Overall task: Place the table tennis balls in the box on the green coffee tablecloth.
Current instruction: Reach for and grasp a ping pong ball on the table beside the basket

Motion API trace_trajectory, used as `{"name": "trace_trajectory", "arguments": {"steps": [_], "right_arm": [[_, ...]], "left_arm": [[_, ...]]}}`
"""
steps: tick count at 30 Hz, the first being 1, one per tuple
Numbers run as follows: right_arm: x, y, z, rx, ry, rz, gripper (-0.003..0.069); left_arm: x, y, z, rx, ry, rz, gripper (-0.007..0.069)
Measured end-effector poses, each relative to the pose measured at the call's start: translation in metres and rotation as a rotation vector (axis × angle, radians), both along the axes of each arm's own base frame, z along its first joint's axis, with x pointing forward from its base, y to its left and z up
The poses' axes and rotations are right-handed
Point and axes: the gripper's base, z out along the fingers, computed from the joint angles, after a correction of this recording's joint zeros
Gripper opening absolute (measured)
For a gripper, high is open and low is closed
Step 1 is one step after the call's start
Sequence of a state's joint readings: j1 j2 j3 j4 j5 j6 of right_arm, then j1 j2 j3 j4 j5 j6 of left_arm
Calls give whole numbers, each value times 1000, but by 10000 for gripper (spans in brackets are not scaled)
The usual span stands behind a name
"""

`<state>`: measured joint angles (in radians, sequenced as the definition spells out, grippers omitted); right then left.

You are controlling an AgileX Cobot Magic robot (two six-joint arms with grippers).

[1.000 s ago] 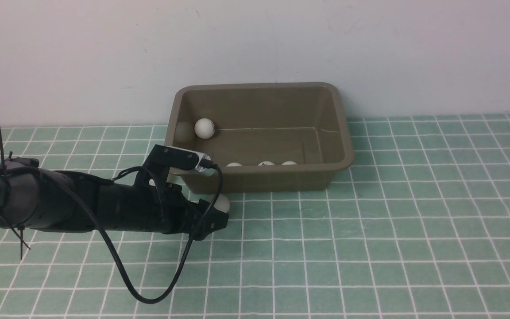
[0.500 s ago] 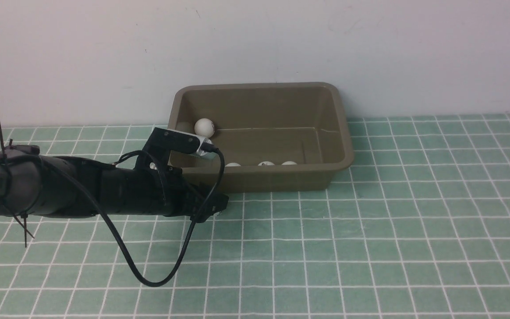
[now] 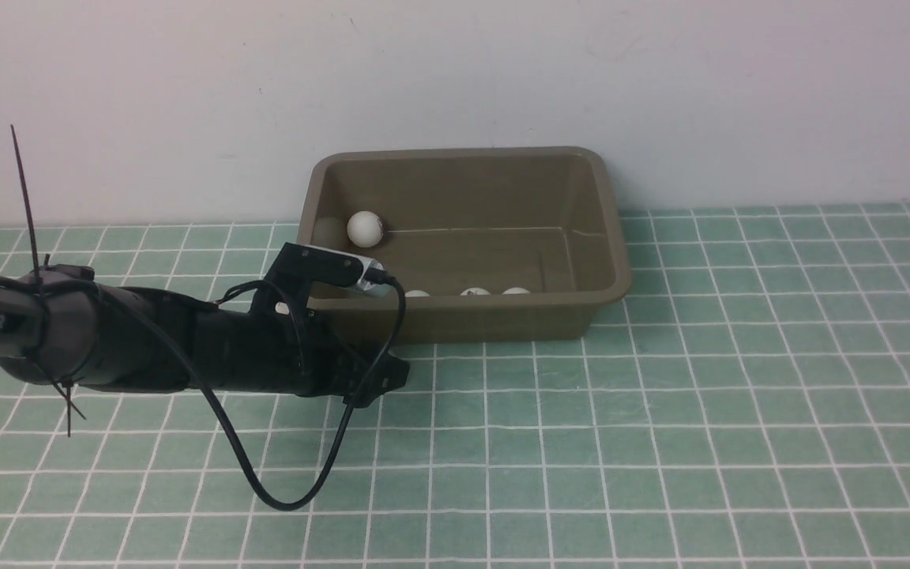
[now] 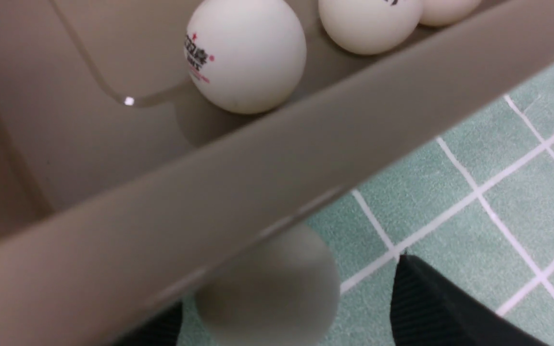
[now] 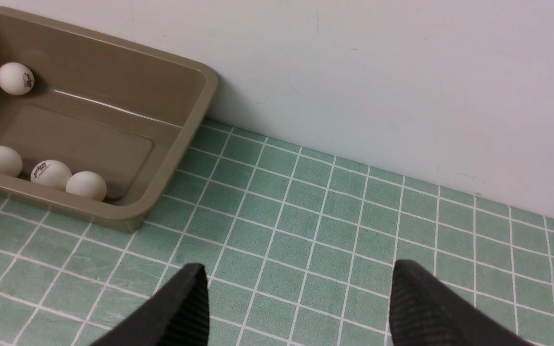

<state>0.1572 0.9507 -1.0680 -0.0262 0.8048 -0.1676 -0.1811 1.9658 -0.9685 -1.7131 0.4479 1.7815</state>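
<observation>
Since a second ago the left arm has edged a little toward the box (image 3: 463, 314), and the loose ball that showed past its tip in the front view is now hidden behind the left gripper (image 3: 389, 378). The left wrist view shows that table tennis ball (image 4: 267, 286) lying on the green coffee tablecloth (image 4: 498, 158) between the spread fingers (image 4: 431, 307). Cloth shows between ball and finger, so nothing is pinched yet.

The ball sits tucked under the box's flared rim, just ahead of the fingertips. The best move is probably to close across its middle, draw back clear of the rim, and only then lift. A straight rise would likely knock it against the rim's underside.

A slack cable (image 3: 280, 506) loops in front of the gripper. Beyond the rim four balls (image 3: 365, 228) already lie inside. The right gripper (image 5: 300, 271), spread and empty, hangs well apart.
</observation>
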Motion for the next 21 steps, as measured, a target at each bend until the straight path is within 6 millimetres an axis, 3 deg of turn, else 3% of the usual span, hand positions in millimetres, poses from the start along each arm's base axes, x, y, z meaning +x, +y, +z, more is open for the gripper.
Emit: {"name": "trace_trajectory", "arguments": {"steps": [14,21], "right_arm": [[0,0,0,-3,0,2,461],[0,0,0,-3,0,2,461]], "left_arm": [[6,-2,3,-13,-18,-6,518],[7,-2,4,-13,-19,-7,441]]}}
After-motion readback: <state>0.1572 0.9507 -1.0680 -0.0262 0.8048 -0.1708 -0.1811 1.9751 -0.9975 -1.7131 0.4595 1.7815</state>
